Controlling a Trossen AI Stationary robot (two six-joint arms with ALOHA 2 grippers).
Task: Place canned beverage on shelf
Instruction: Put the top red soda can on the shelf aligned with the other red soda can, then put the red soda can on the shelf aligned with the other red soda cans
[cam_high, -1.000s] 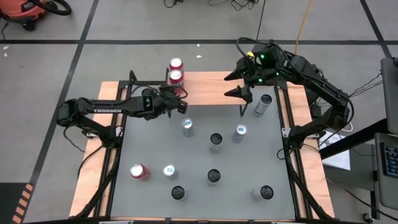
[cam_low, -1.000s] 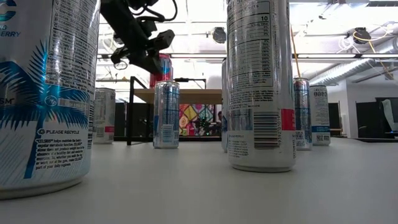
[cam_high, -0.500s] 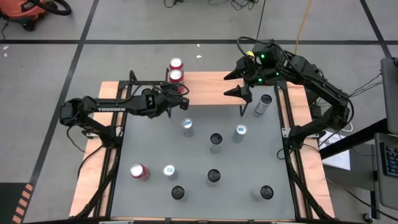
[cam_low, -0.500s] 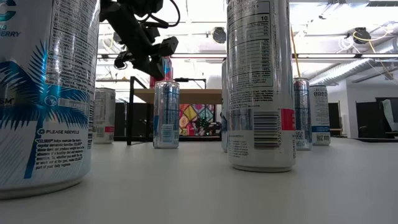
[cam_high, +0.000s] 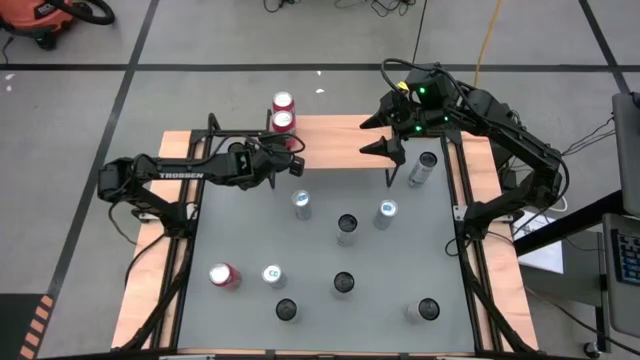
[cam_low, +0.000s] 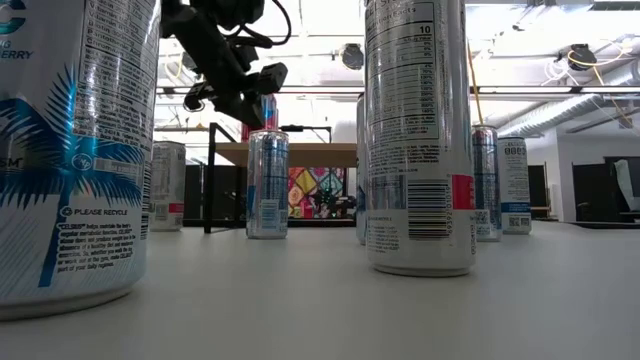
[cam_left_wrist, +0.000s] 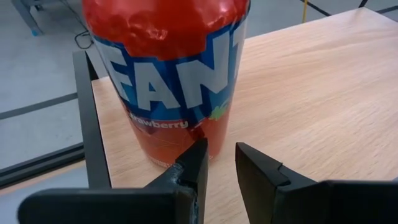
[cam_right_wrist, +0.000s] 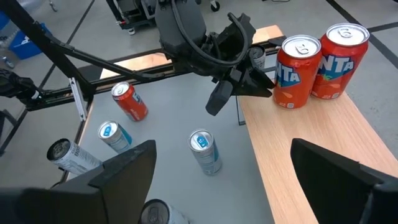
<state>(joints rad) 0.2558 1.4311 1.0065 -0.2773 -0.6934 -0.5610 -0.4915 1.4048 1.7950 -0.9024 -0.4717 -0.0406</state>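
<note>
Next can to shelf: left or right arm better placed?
Left, probably. The left gripper is empty at the shelf edge, beside a red-orange can. The right gripper, fingers wide open, hovers over the shelf's other end, though a silver can stands near it.

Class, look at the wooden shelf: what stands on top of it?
Two red soda cans stand side by side at one end of the shelf; the rest of its top shows bare wood.

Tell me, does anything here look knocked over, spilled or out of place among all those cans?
Nothing stands out. The two red-orange soda cans stand upright on the light-brown wooden shelf. The other cans on the grey table appear upright too. No spill shows. The left gripper hovers beside one red-orange can, one fingertip touching it.
</note>
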